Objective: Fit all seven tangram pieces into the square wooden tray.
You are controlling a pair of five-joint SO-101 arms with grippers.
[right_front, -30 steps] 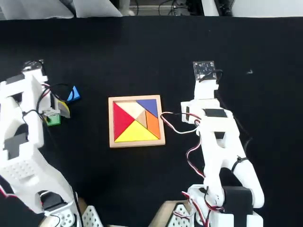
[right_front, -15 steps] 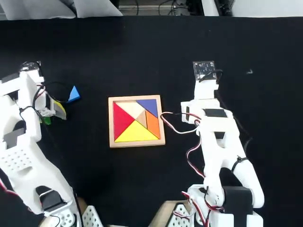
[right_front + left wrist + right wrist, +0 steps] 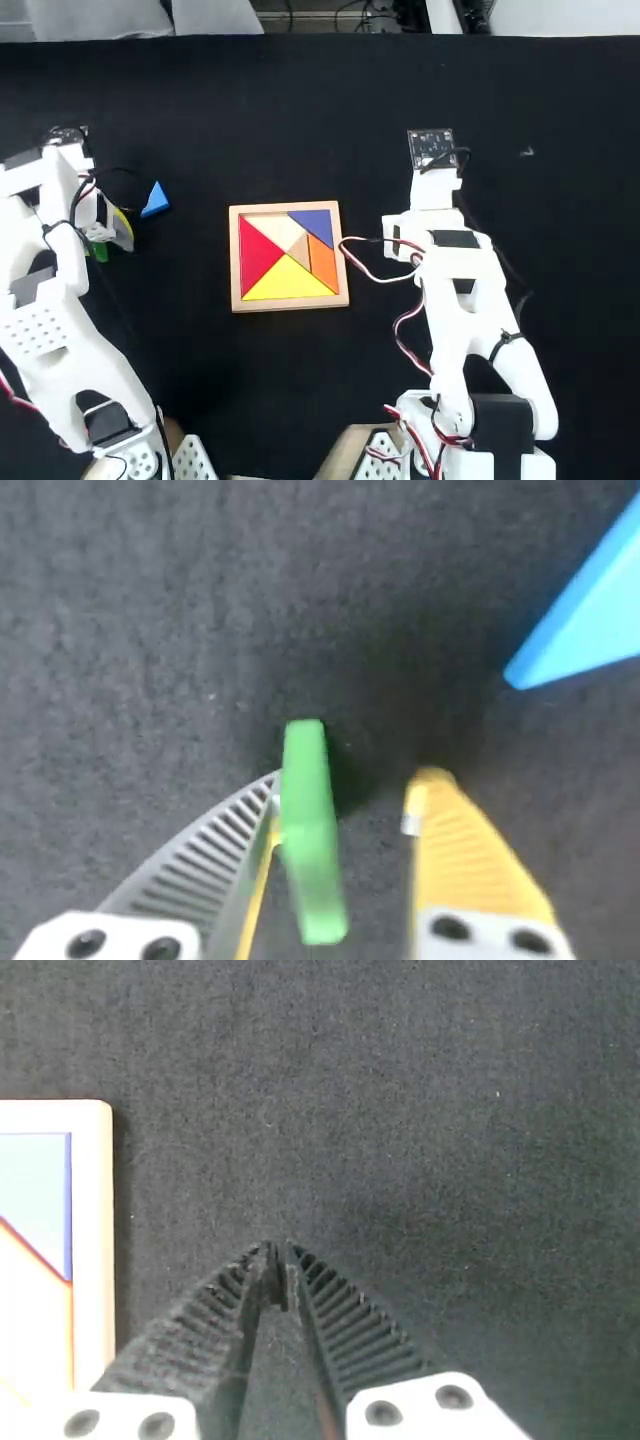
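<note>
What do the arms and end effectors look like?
The left arm and right arm are white with red, black and white cables. The left end effector has one yellow finger and one grey ribbed finger; the right end effector has black ribbed fingers.

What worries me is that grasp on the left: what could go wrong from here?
The green piece stands on edge against one finger of the left hand, the yellow finger apart: closing may tip it flat. The blue triangle lies close and could be knocked farther from the wooden tray.
</note>
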